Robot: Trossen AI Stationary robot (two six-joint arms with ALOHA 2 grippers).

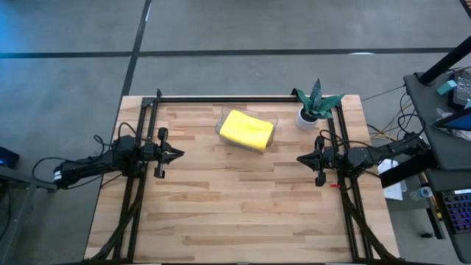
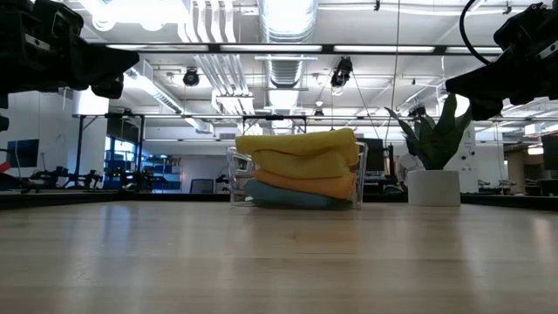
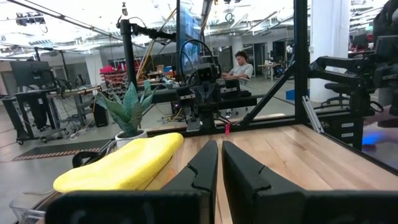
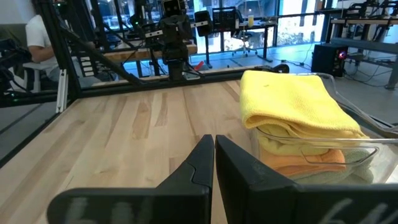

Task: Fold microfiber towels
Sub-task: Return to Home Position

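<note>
Folded microfiber towels are stacked in a clear plastic tray point(image 1: 274, 126) at the table's far middle. A bright yellow towel point(image 1: 246, 130) lies on top; the low view shows a second yellow point(image 2: 305, 163), an orange point(image 2: 305, 183) and a turquoise blue towel point(image 2: 283, 197) under it. My left gripper point(image 1: 179, 154) hangs shut and level above the table's left side, pointing right. My right gripper point(image 1: 300, 157) hangs shut and level above the right side, pointing left. Both are clear of the stack, with nothing between their fingers point(image 3: 219, 163) point(image 4: 214, 155).
A small green plant in a white pot point(image 1: 310, 110) stands at the far right, next to the tray. Black frame rails point(image 1: 154, 140) run along the table's left, right and far edges. Bare wooden table point(image 1: 235, 206) lies between the arms and toward the near edge.
</note>
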